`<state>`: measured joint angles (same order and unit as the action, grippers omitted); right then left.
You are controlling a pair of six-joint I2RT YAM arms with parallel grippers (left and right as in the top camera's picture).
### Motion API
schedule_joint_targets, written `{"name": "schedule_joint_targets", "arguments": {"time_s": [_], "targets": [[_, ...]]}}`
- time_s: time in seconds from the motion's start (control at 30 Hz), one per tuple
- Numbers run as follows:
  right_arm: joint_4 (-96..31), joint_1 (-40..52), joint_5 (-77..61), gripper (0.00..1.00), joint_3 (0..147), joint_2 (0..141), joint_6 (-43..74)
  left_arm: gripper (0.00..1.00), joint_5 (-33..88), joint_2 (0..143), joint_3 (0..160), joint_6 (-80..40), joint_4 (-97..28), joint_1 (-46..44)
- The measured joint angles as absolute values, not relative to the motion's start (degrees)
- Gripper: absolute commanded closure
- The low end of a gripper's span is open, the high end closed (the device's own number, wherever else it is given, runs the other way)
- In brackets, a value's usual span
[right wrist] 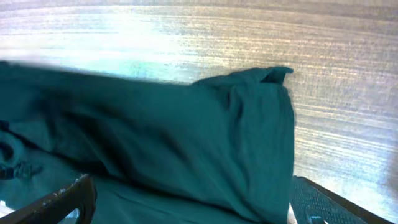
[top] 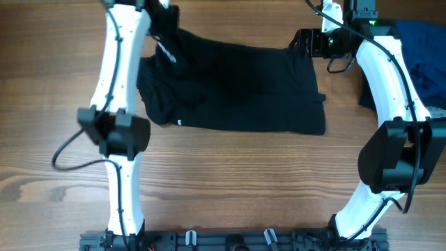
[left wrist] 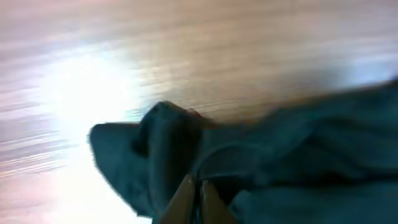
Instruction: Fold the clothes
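Where the wooden table (top: 230,174) is reached by both arms, the clothes (top: 237,87) are spread flat across its far middle, with a blue heap (top: 418,42) seen at the far right. The left gripper (left wrist: 198,198) is clamped on the bunched far-left corner; the right gripper (right wrist: 193,194) is held wide apart at the far-right corner.

Soft, matt black cloth garment (top: 237,87) is lying creased on a smooth wood-grain table (top: 230,188) that is catching glare; glossy white plastic is covering the left arm (top: 113,63).
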<state>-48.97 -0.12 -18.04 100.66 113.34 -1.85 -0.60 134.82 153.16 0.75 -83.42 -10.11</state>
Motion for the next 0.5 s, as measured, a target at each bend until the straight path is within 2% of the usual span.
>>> {"name": "schedule_joint_targets", "arguments": {"time_s": [0.27,0.5], "targets": [[-47.77,-0.14,-18.22,0.0,100.66,113.34,-1.83,0.96,-0.6,132.97,154.08,0.49,-90.15,-10.11],[-44.45,-0.14,-18.2,0.02,100.66,113.34,-1.85,0.96,-0.6,133.49,153.97,0.49,-90.5,-10.11]]}}
